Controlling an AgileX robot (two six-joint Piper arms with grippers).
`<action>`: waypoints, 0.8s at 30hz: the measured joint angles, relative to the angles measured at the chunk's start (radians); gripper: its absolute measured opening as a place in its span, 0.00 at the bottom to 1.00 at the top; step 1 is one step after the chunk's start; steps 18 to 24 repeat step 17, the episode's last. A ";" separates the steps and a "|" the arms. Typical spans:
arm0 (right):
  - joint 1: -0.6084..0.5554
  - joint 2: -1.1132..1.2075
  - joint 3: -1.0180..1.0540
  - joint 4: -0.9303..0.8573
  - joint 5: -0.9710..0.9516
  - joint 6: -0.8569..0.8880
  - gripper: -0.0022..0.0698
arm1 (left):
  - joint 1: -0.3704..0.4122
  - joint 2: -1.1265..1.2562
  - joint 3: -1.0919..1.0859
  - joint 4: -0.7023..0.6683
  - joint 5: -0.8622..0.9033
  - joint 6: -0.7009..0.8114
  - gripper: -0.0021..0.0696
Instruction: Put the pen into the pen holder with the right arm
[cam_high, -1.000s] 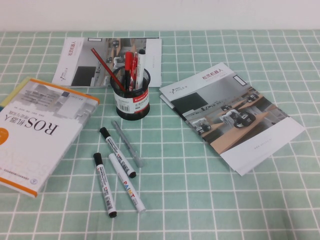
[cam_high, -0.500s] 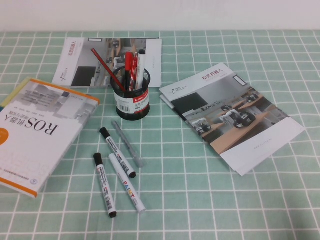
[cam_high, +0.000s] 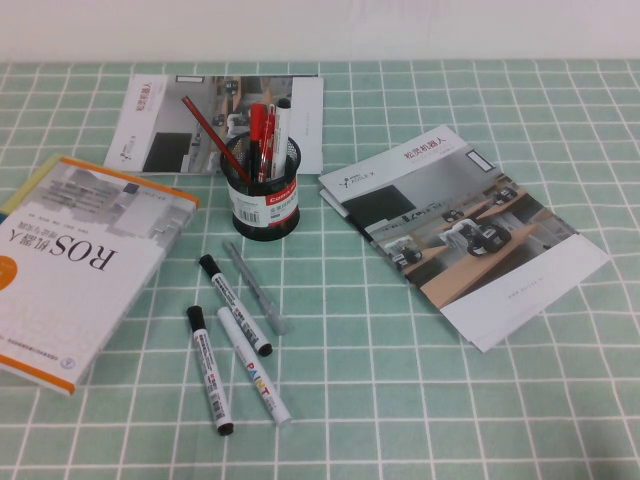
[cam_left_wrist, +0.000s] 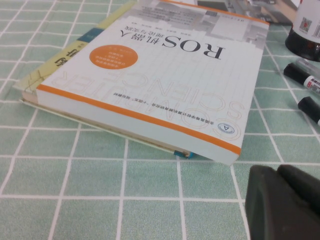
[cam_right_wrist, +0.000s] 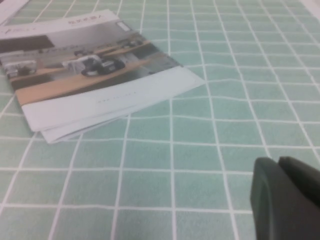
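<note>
The pen (cam_high: 205, 126), a thin red stick, stands in the pen holder (cam_high: 262, 200) and leans to the left over its rim. The holder is a black mesh cup at the table's centre left, and it also holds other red and white pens. Its base shows in the left wrist view (cam_left_wrist: 305, 35). Neither arm appears in the high view. My left gripper (cam_left_wrist: 276, 172) is shut and empty, low over the cloth near the ROS book's corner. My right gripper (cam_right_wrist: 276, 162) is shut and empty, low over the cloth near a brochure.
A ROS book (cam_high: 70, 265) lies at the left. One brochure (cam_high: 460, 230) lies to the right and another (cam_high: 190, 125) behind the holder. Three white markers (cam_high: 235, 305) and a grey pen (cam_high: 255, 287) lie in front of the holder on the green checked cloth.
</note>
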 joint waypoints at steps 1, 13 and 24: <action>0.000 0.000 0.000 0.017 0.002 -0.012 0.00 | 0.000 0.000 0.000 0.000 0.000 0.000 0.02; -0.006 0.000 0.000 0.041 0.009 -0.042 0.00 | 0.000 0.000 0.000 0.000 0.000 0.000 0.02; -0.006 0.000 0.000 0.047 0.009 -0.042 0.00 | 0.000 0.000 0.000 0.000 0.000 0.000 0.02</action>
